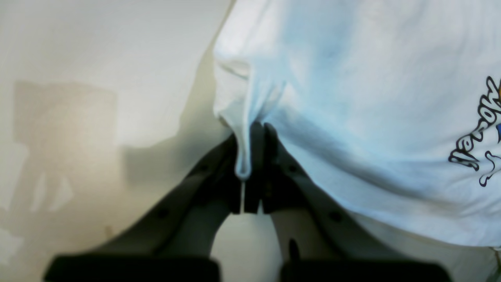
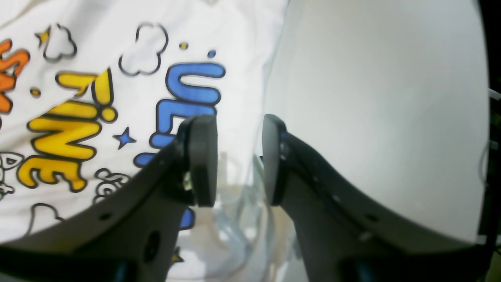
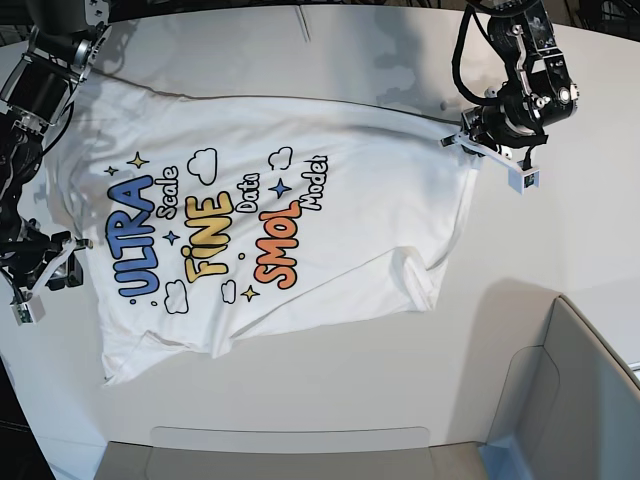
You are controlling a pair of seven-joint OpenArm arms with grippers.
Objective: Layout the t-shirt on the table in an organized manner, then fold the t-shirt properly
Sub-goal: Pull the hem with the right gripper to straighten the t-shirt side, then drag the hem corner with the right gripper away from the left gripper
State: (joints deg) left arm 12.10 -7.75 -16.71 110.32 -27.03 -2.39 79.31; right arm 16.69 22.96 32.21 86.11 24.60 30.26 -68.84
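While the t-shirt (image 3: 290,240) is spread print-side up across the white table (image 3: 330,395), one bunched fold at its edge is pinched between the closed jaws of the left gripper (image 1: 250,135), seen at the upper right of the base view (image 3: 462,135). In the left wrist view a narrow tongue of white cloth is seen hanging down between the two dark fingers (image 1: 270,164), and the fabric is drawn into creases that run toward the grip. The right gripper (image 2: 238,156) is shown at the opposite edge of the shirt, at the left of the base view (image 3: 62,262), with its jaws held moderately apart; nothing is gripped between them. One of its pads (image 2: 203,156) is placed over the blue "ULTRA" lettering (image 2: 188,98), the other over bare table just beside the shirt's edge. The yellow "FINE" (image 3: 205,245) and orange "SMOL" (image 3: 280,245) are read across the middle of the shirt, with small stars and clouds scattered around them. The cloth is laid mostly flat, though wrinkles are seen near the lower corners and one sleeve is folded under at the lower right. A grey-white bin wall (image 3: 575,385) is seen at the near right corner, well apart from the shirt.
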